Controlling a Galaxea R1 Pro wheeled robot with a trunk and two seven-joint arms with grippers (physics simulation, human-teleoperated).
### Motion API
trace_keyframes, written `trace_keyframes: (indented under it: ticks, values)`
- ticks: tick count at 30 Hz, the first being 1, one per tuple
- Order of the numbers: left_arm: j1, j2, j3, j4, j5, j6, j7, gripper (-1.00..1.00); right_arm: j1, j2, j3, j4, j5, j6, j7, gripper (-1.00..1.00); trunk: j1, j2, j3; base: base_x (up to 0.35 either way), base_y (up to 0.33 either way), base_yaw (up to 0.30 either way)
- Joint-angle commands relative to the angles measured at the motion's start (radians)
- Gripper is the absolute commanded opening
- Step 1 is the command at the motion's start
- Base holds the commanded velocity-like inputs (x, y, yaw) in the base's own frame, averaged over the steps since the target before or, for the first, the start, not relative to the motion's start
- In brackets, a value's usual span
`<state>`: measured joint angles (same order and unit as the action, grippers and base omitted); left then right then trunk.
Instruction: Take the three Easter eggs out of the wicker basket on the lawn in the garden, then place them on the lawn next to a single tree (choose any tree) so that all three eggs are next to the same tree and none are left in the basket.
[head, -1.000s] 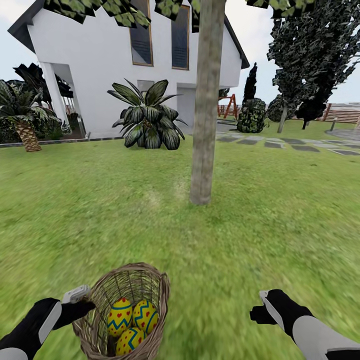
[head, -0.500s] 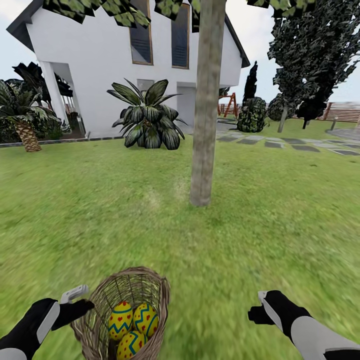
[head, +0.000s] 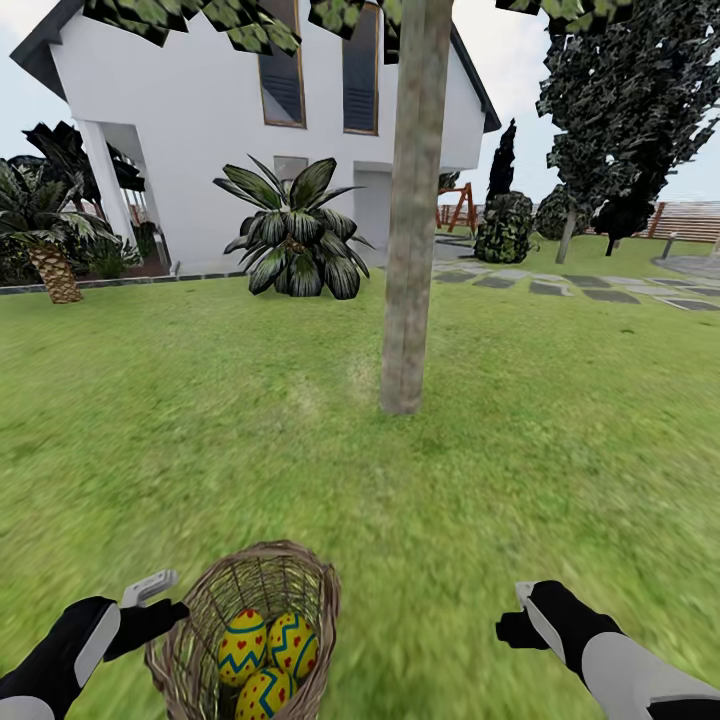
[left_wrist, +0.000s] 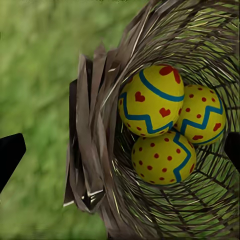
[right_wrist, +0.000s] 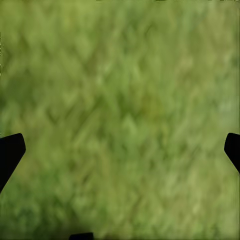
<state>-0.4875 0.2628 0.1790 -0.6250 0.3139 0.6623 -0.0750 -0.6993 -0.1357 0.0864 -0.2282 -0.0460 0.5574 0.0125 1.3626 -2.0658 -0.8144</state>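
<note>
Looking down from your head camera, you have the wicker basket (head: 255, 625) on the lawn (head: 520, 480) at the near edge of the view, left of centre, with all three Easter eggs (head: 262, 652) inside it. The eggs lie bunched together, touching one another, low in the basket.

Your left gripper (head: 155, 600) sits just beside the basket's left rim. In the left wrist view its dark fingertips (left_wrist: 10, 155) stand wide apart at either edge of the picture: the claw is spread, and one tip lies outside the woven wall while the other lies over the basket's interior, so the rim (left_wrist: 87, 150) falls between them. The pictures do not settle whether either tip touches the wicker. The three eggs (left_wrist: 162, 125) rest just past that rim, untouched.

Your right gripper (head: 520, 615) hangs over bare grass, well apart from the basket on its right. Its fingertips (right_wrist: 11, 150) are likewise spread wide, with nothing but grass (right_wrist: 125, 110) between them.

The tree (head: 410, 200) stands upright, straight ahead beyond the basket, its trunk meeting the lawn in mid-view. No egg lies beside it. Behind it stand a white house (head: 200, 110), a broad-leaved plant (head: 297, 240) and a paved path (head: 570, 288) to the right.
</note>
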Motion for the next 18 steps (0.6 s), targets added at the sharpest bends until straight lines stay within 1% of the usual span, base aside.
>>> trace_keyframes:
  ticks: [1,5,7,11,18]
  values:
    - [0.000,-0.001,0.004,-0.001,-0.002,0.006,-0.005,1.00,0.000,-0.001,0.008,-0.002,-0.005,0.006,0.001,1.00,-0.004,0.007,0.002,0.000,0.000,0.000]
    - [0.000,-0.002,0.003,-0.001,-0.001,0.005,-0.005,1.00,0.000,-0.001,0.008,-0.002,-0.005,0.006,0.001,1.00,-0.019,0.035,0.012,0.000,-0.011,0.000]
    - [-0.001,-0.002,0.002,-0.001,-0.002,0.005,-0.005,1.00,0.000,-0.001,0.009,-0.002,-0.005,0.006,0.001,1.00,-0.027,0.049,0.017,0.000,-0.157,0.000]
    - [-0.001,-0.015,-0.001,-0.001,-0.004,0.006,-0.005,1.00,0.000,-0.002,0.008,-0.002,-0.005,0.006,0.001,1.00,-0.042,0.077,0.028,0.000,-0.281,0.000]
    - [-0.001,-0.019,-0.001,-0.001,-0.005,0.005,-0.005,1.00,0.000,-0.002,0.007,-0.002,-0.005,0.006,0.001,1.00,-0.069,0.126,0.046,0.000,-0.322,0.000]
